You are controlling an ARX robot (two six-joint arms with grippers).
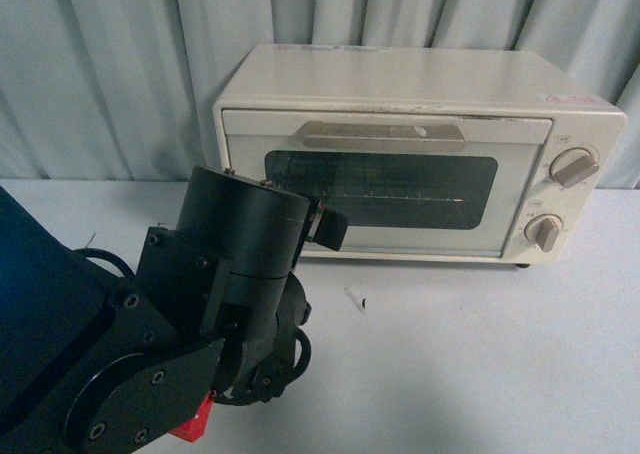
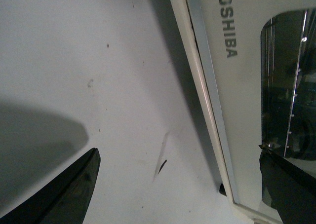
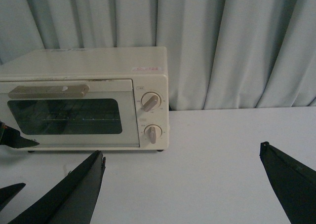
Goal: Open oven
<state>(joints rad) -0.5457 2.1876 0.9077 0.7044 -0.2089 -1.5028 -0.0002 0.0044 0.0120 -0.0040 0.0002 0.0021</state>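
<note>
The cream-white oven (image 1: 420, 154) stands at the back of the table with its dark glass door shut and the beige bar handle (image 1: 385, 134) across the door's top. My left arm (image 1: 240, 244) fills the lower left, and one black finger (image 1: 328, 226) sits by the door's lower left corner. In the left wrist view the left gripper (image 2: 177, 150) is open, straddling the oven's bottom edge (image 2: 217, 110), with nothing held. The right gripper (image 3: 182, 150) is open over bare table, well short of the oven (image 3: 84, 100) and to the side of its knobs. It is out of the front view.
Two beige knobs (image 1: 575, 166) sit on the oven's right panel. A pale pleated curtain (image 1: 110, 64) hangs close behind. The white table (image 1: 480, 354) has a small dark mark (image 1: 362, 301). A red part (image 1: 192, 426) shows under my left arm.
</note>
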